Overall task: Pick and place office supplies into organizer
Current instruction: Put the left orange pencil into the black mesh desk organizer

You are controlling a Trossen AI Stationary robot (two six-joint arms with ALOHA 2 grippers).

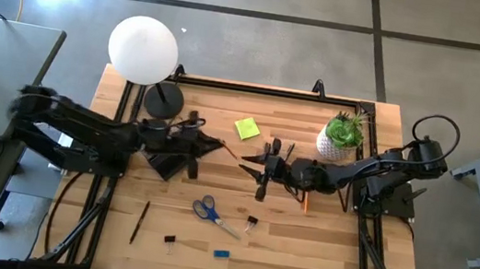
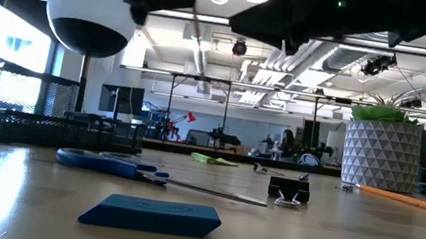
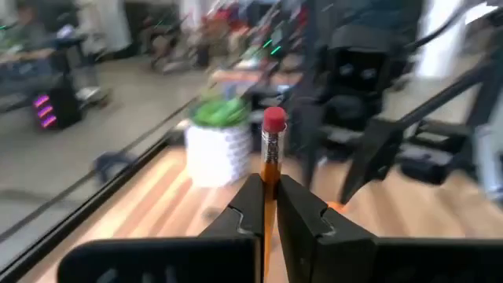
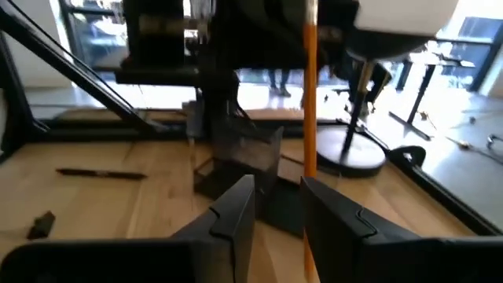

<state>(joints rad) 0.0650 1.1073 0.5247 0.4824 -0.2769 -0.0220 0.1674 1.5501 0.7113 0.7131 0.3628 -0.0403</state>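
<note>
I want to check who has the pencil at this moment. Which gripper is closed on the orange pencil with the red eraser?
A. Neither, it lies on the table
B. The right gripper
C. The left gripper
C. In the left wrist view the left gripper is shut on the orange pencil, whose red eraser stands above the fingers, while the right gripper has its fingers apart and empty.

organizer mostly hidden under left arm, plant blurred
</note>
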